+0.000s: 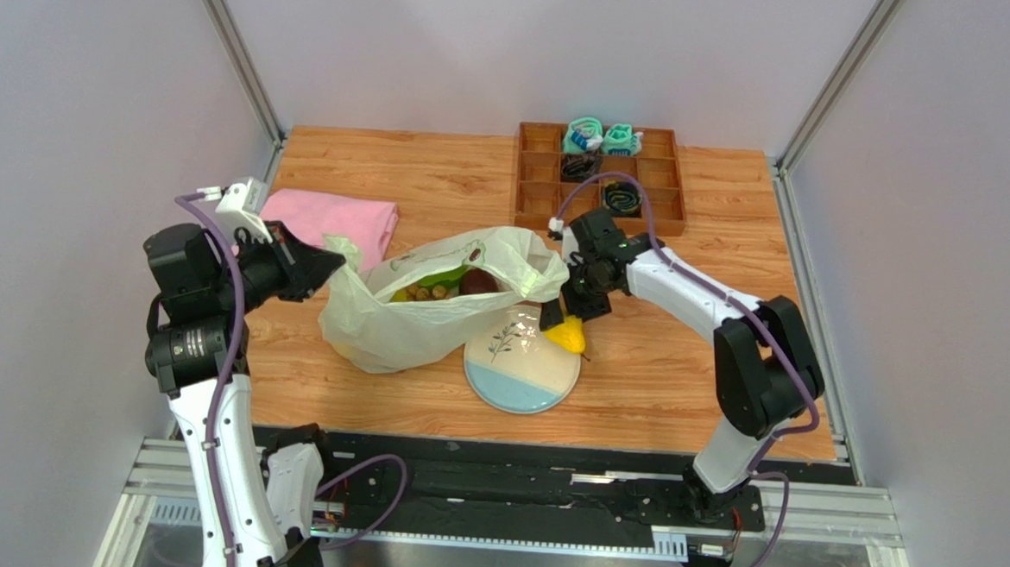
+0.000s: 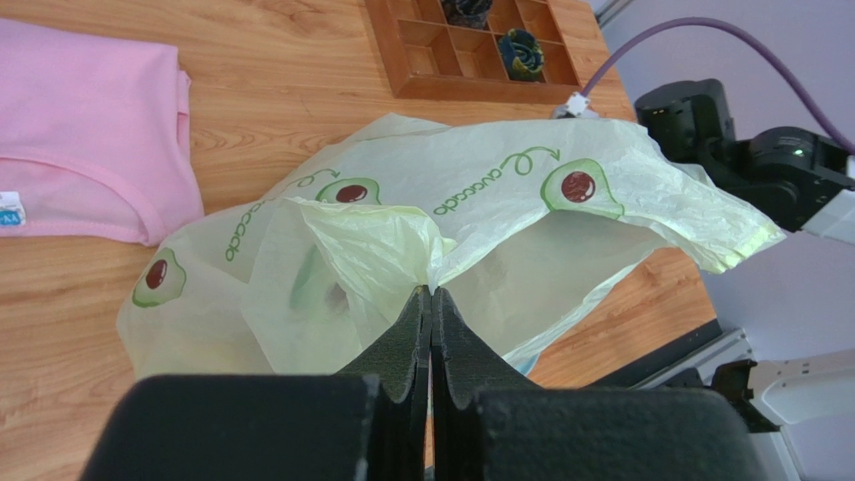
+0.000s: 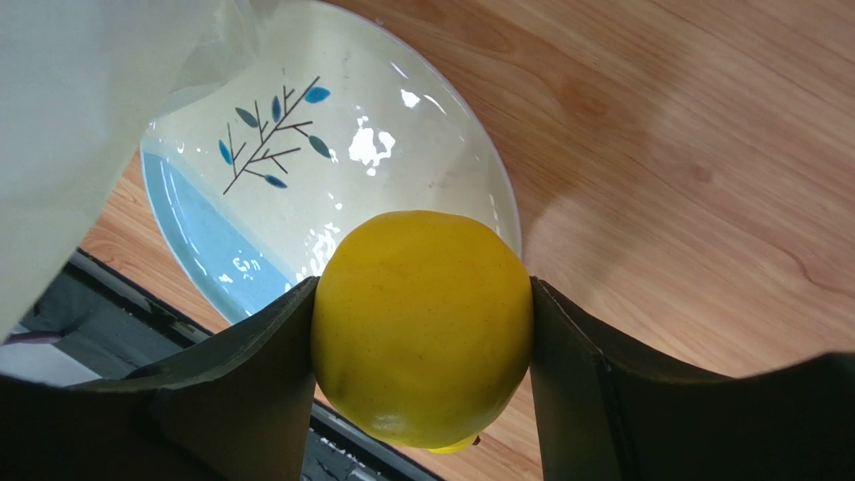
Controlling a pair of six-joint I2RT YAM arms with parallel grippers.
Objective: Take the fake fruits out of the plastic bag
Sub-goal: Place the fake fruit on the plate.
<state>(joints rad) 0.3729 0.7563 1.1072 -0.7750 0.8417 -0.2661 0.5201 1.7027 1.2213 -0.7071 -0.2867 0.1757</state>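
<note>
While left gripper [image 2: 432,301] pinches fold of plastic bag [image 2: 482,210], jaws closed, right gripper [image 3: 422,346] clamps yellow pear [image 3: 421,291] over plate [image 3: 301,170] rim; bag edge overlaps plate; pink cloth [image 1: 332,218], wooden tray [image 1: 600,178] behind.

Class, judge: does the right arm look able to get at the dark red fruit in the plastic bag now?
Probably not yet: the right arm has its jaws full with the yellow pear. Otherwise the way looks free: the left arm holds the plastic bag open, dark red fruit exposed.
</note>
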